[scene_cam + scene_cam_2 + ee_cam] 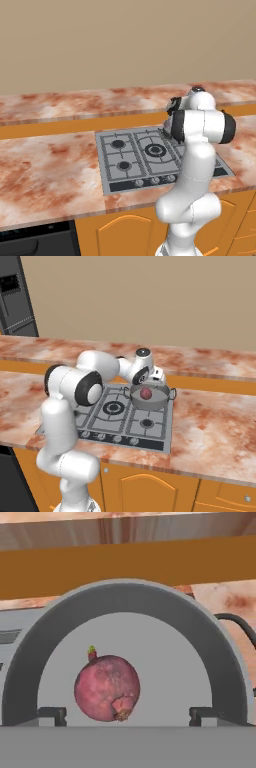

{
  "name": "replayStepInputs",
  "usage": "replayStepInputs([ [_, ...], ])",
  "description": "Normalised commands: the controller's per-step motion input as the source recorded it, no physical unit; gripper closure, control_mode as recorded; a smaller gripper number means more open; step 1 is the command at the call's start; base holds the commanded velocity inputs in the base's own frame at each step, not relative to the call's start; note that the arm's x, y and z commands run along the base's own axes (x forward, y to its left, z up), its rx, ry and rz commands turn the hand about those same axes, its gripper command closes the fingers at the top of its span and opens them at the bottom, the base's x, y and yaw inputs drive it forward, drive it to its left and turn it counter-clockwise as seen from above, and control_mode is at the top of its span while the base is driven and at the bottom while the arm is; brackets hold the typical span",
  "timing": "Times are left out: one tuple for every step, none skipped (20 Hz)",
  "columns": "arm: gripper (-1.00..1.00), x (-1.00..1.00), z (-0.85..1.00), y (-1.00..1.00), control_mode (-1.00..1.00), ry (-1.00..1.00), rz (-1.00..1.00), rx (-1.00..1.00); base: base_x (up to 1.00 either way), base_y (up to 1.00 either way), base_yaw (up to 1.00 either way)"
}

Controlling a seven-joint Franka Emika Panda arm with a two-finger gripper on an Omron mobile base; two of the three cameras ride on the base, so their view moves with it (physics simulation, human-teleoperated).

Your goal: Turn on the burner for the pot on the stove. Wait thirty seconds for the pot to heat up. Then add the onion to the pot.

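Already the onion (107, 688) lies on the floor of the pot (125, 602), which sits on the stove's (150, 436) back-right burner; the gripper (128, 714) hangs just above with jaws apart, holding nothing. Best to lift straight up, clear of the pot's rim.

No readable text, labels, brands or numbers anywhere I can see. The stove (150, 437) knob strip is bare of markings; pot (156, 401) and onion (107, 687) unmarked too.
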Motion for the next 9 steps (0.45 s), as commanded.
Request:
replayStepInputs([
  [-1.0, -0.66, 1.0, 0.0, -1.0, -0.17, 0.0, 0.07, 0.0, 0.0, 0.0],
  [-1.0, -0.76, 1.0, 0.0, -1.0, -0.15, 0.0, 0.07, 0.0, 0.0, 0.0],
  [-1.0, -0.8, 0.98, 0.0, -1.0, -0.11, 0.0, 0.06, 0.0, 0.0, 0.0],
  [-1.0, -0.82, 0.81, 0.0, -1.0, -0.05, 0.0, 0.07, 0.0, 0.0, 0.0],
  [-1.0, -0.85, 0.77, 0.0, -1.0, -0.03, 0.0, 0.05, 0.0, 0.0, 0.0],
  [-1.0, -0.84, 0.82, 0.0, -1.0, -0.02, 0.0, 0.04, 0.0, 0.0, 0.0],
  [-1.0, -0.84, 0.76, 0.0, -1.0, 0.0, 0.0, 0.03, 0.0, 0.0, 0.0],
  [-1.0, -0.81, 0.74, 0.01, -1.0, 0.0, 0.0, 0.03, 0.0, 0.0, 0.0],
  [-1.0, -0.81, 0.67, 0.03, -1.0, 0.0, 0.0, 0.02, 0.0, 0.0, 0.0],
])
